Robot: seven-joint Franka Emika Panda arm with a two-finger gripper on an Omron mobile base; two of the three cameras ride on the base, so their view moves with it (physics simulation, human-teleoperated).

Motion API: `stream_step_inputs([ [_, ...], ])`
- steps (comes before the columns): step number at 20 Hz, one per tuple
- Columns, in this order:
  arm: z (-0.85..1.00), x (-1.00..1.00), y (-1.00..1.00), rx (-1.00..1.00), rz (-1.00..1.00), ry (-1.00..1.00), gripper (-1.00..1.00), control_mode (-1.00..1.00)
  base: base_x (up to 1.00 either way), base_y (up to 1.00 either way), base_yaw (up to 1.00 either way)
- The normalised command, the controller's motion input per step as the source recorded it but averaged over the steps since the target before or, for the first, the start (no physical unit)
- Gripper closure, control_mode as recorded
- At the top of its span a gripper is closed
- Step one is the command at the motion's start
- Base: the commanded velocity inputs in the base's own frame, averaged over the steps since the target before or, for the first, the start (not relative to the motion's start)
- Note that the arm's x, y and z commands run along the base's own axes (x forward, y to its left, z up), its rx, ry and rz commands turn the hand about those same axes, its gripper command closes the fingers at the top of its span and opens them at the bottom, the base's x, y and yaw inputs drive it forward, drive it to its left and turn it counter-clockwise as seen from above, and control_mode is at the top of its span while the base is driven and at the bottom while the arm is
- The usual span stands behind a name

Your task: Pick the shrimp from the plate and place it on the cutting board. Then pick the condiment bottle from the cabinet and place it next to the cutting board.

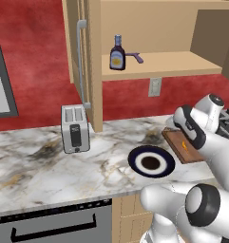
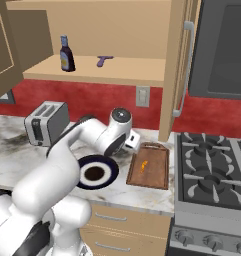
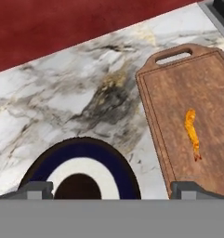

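On the cutting board (image 3: 192, 125) we find the shrimp (image 3: 192, 134) already lying flat near the middle, a thin curved orange sliver running along the board's length. We judge the first half of the task done, since the plate (image 2: 106, 175) beside the board shows a bare brown centre. The board is a reddish-brown wooden rectangle with a darker raised edge and a cut-out handle at its far end; it sits on the marble surface (image 1: 35, 166) just beside the plate, between it and the stove (image 2: 212, 175).

Our jaws stand released and spread wide, holding nothing; in the hand view their two dark tips rise at the bottom, one over the plate and one over the board's edge. The gripper (image 2: 132, 141) hovers above the gap between plate and board, so we read it as free for the second pick.

Up in the open tan cabinet (image 1: 149, 64) the condiment bottle (image 1: 117, 53) stands upright on the shelf: dark brown, narrow-necked, blue-capped, with a yellow-and-white label. A purple utensil (image 1: 135, 57) lies near it. The cabinet door (image 1: 80, 57), with its long grey bar handle, stands open, leaving the bottle reachable. A boxy silver toaster (image 1: 75, 128) stands on the surface well to the left.
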Motion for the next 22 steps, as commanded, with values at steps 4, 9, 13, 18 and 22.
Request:
stream_step_inputs([
  [4, 0.00, -0.22, 0.40, 0.10, 0.00, 0.02, -1.00, -1.00, 0.00, 0.00, 0.00],
  [9, 0.00, -0.17, 0.40, 0.11, 0.00, 0.03, -1.00, -1.00, 0.00, 0.00, 0.00],
  [13, 0.00, -0.08, 0.38, 0.13, 0.00, 0.04, -1.00, -1.00, 0.00, 0.00, 0.00],
  [18, 0.00, -0.02, 0.32, 0.16, 0.00, 0.05, -1.00, -1.00, 0.00, 0.00, 0.00],
  [22, 0.00, -0.01, 0.26, 0.18, -0.03, 0.04, -1.00, -1.00, 0.00, 0.00, 0.00],
])
